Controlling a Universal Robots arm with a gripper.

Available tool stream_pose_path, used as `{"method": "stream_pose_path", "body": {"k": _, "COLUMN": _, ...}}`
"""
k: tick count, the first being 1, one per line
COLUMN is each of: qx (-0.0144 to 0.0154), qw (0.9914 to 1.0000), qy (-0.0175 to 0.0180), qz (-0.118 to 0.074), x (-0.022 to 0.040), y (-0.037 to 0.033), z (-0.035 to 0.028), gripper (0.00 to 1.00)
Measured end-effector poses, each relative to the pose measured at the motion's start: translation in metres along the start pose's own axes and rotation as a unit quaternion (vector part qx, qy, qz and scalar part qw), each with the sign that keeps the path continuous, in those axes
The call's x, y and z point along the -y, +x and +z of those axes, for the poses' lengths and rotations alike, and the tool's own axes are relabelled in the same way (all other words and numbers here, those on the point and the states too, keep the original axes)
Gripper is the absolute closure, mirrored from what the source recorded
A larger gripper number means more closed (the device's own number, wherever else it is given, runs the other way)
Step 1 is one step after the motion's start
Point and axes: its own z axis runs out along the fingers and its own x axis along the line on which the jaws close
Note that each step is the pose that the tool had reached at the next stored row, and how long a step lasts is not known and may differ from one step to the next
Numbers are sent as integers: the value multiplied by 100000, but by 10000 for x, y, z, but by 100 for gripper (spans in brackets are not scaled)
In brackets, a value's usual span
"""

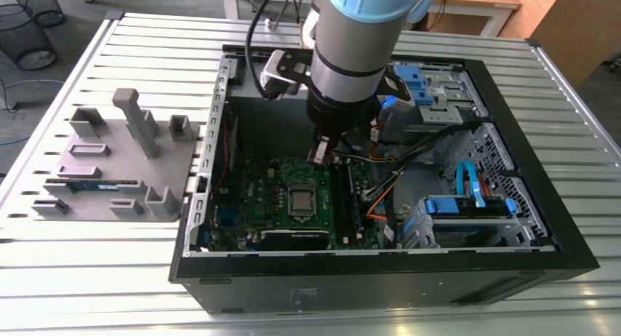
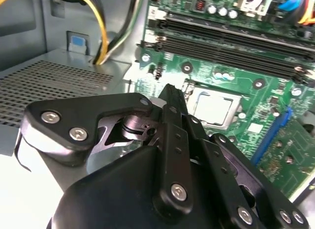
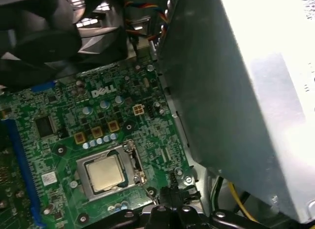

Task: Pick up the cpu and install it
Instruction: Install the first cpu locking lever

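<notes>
The cpu [image 1: 302, 200] is a small square chip with a silver-grey top. It lies flat in its socket in the middle of the green motherboard [image 1: 262, 205], inside the open computer case [image 1: 388, 274]. Both wrist views show the cpu [image 2: 212, 109] [image 3: 105, 172] framed by the socket's metal bracket. My gripper [image 1: 321, 151] hangs inside the case above the board, a short way from the socket toward the case's far wall. In the second wrist view the gripper [image 2: 170, 91] has its black fingers pressed together with nothing between them; it is apart from the chip.
A grey fixture plate [image 1: 107, 169] with upright blocks lies at the exterior view's left, with a blue-green memory stick [image 1: 92, 182] on it. Black memory slots [image 2: 231, 39], loose cables [image 1: 388, 183] and blue drive cages [image 1: 466, 205] crowd the case's right side.
</notes>
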Motion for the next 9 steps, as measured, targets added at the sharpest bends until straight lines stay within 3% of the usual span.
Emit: {"method": "stream_pose_path", "body": {"k": 9, "qx": 109, "qw": 100000, "qy": -38, "qz": -4, "x": 83, "y": 242, "z": -31, "gripper": 89}}
